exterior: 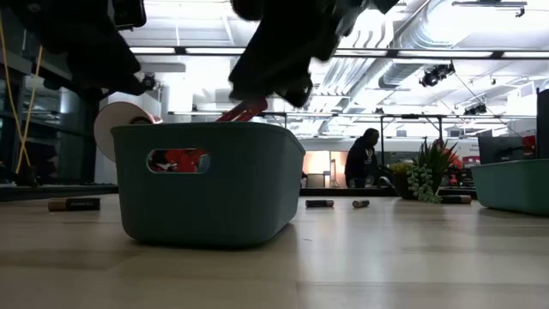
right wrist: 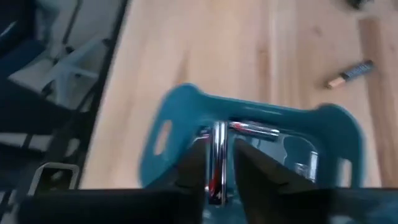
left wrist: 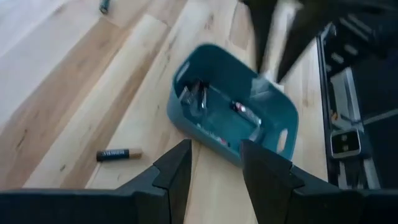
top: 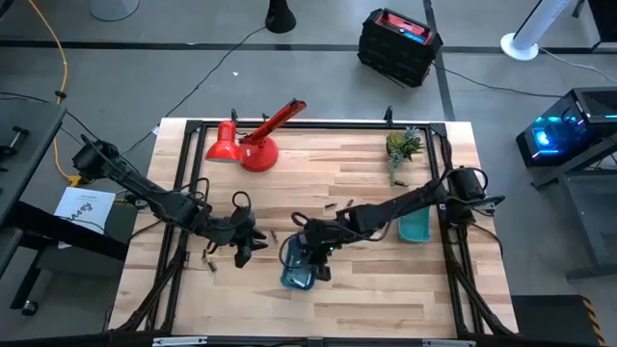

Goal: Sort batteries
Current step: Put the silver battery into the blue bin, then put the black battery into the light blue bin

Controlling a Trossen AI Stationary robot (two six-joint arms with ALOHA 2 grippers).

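Here, a slim silvery battery (right wrist: 217, 158) just let go from between the right gripper's (right wrist: 217, 171) dark fingers, directly over the teal rectangular plastic tray (top: 294, 278) near the table's front middle. Inside that tray, several more silvery batteries (left wrist: 202, 99). Just left of it, the left gripper (left wrist: 214, 168), jaws apart and empty; near it, a loose battery (left wrist: 118, 154) on the pale wooden table (top: 386, 299).

Pale, smooth wood-plank table (top: 386, 289); matt teal plastic tray (left wrist: 273, 106); loose batteries (left wrist: 119, 154) dark with shiny metallic ends
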